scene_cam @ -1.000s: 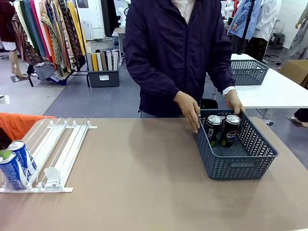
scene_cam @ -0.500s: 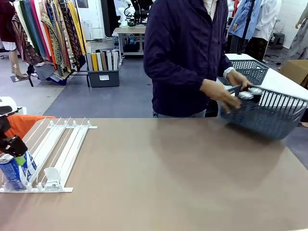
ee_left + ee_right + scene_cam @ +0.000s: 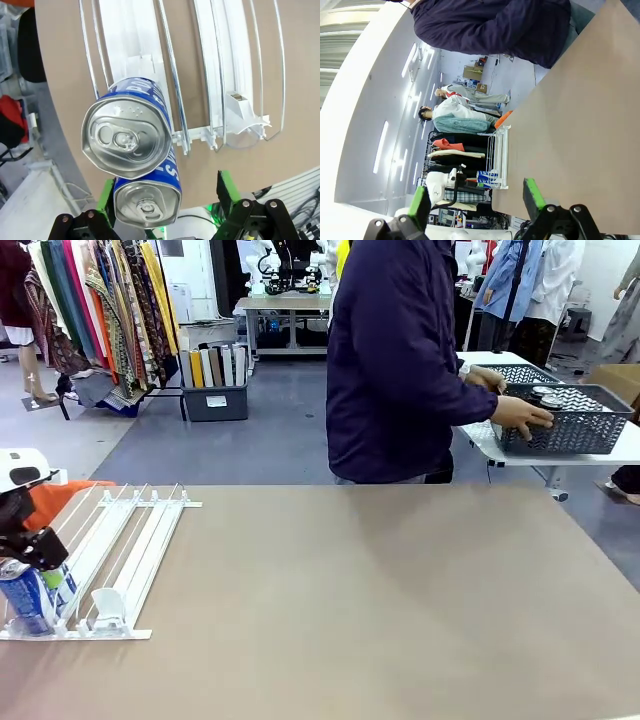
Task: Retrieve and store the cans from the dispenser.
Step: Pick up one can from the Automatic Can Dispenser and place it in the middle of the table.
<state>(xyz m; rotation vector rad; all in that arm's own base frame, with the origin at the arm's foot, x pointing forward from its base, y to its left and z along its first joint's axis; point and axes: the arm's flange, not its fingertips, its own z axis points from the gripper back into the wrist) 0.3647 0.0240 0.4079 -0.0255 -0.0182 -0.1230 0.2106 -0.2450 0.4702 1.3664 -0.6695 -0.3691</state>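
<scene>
Left gripper (image 3: pixel 165 190), jaws wide, straddles the nearer of two blue cans (image 3: pixel 147 205) at the dispenser's (image 3: pixel 120 560) stopper end; their white lettering is too cut off to read. Right gripper (image 3: pixel 476 200) hangs spread wide above the table (image 3: pixel 350 610). Far right, a person (image 3: pixel 400 360) holds a basket (image 3: pixel 560 430).

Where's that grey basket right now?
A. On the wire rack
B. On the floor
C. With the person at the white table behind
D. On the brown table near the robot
C: the person's hand grips the basket over at the white table.
</scene>
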